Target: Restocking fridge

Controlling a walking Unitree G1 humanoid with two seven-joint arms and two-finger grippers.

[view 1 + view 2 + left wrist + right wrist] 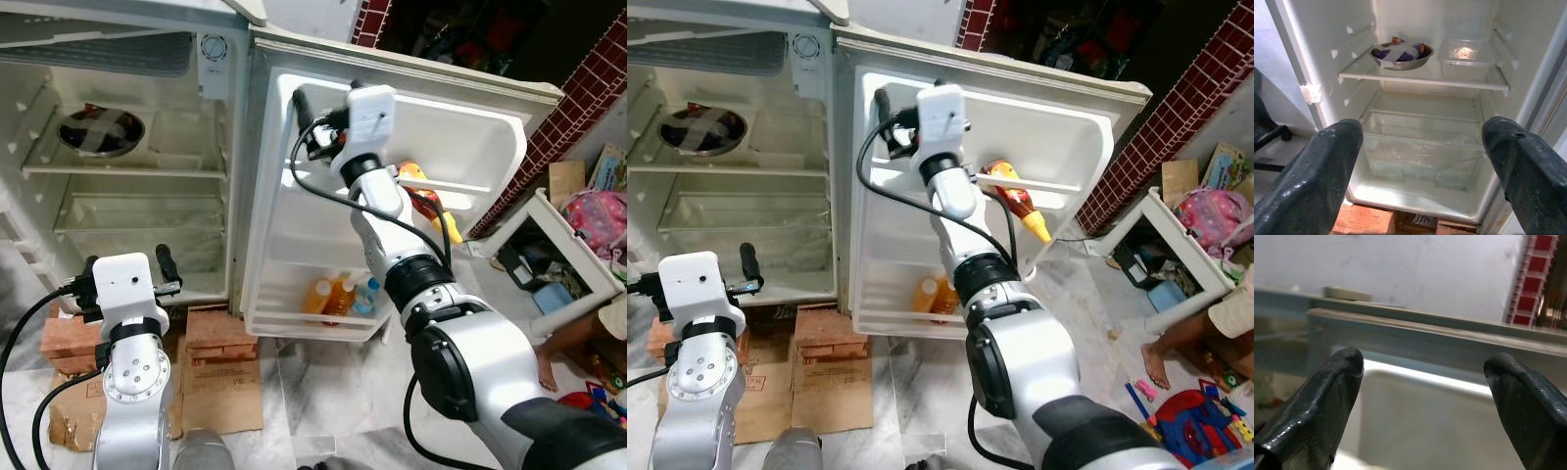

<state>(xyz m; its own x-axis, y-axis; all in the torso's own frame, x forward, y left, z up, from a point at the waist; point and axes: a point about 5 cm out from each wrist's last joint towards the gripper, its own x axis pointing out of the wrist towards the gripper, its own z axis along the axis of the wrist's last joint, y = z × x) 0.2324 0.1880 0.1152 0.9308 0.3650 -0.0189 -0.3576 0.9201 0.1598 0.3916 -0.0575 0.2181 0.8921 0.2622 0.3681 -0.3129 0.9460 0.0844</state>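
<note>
Silver and bent at the elbow, my left arm holds its left claw (125, 276) low before the open fridge (127, 211), fingers (1317, 171) spread apart and empty. Beyond it, on the fridge's upper shelf, sits a metal bowl (101, 131). My right arm stretches up to the fridge door (460, 127), right claw (304, 117) parted near its top rim. Orange bottles (333, 296) stand in the door's bottom rack, a sauce bottle (1014, 206) in its middle rack.

A bowl (101, 131) sits on the fridge's upper shelf (118, 169); bottles (341, 296), apparently three, stand in the lowest door rack (304, 326).
</note>
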